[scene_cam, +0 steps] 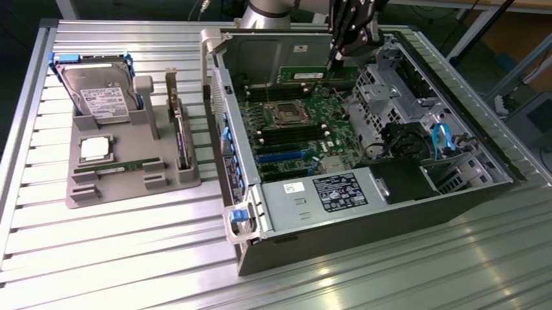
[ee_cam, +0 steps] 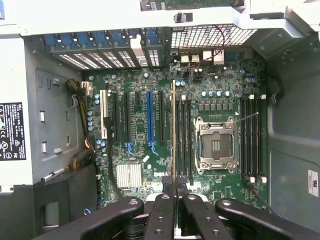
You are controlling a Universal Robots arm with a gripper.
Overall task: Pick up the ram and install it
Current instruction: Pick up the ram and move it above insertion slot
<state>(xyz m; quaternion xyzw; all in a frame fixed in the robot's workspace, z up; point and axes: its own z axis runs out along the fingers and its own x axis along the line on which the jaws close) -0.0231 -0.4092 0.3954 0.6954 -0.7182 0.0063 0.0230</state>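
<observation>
Black end effector [ee_cam: 174, 190] sits narrow, pinched on the long, thin green ram stick [ee_cam: 173, 130], which hangs edge-down over the green motherboard [ee_cam: 225, 85], just beside the black memory slots [ee_cam: 184, 135] flanking the empty silver processor socket [ee_cam: 216, 145]. Pick-up looks done; seating it in a slot remains, I'd judge. Around it stands the open grey computer case [scene_cam: 362, 232] on the slatted metal counter [scene_cam: 129, 258].

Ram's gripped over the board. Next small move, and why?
Probably ease straight down: the gripper is shut on the ram, held edge-on above and parallel to the black memory slots beside the empty CPU socket, not yet seated.
</observation>
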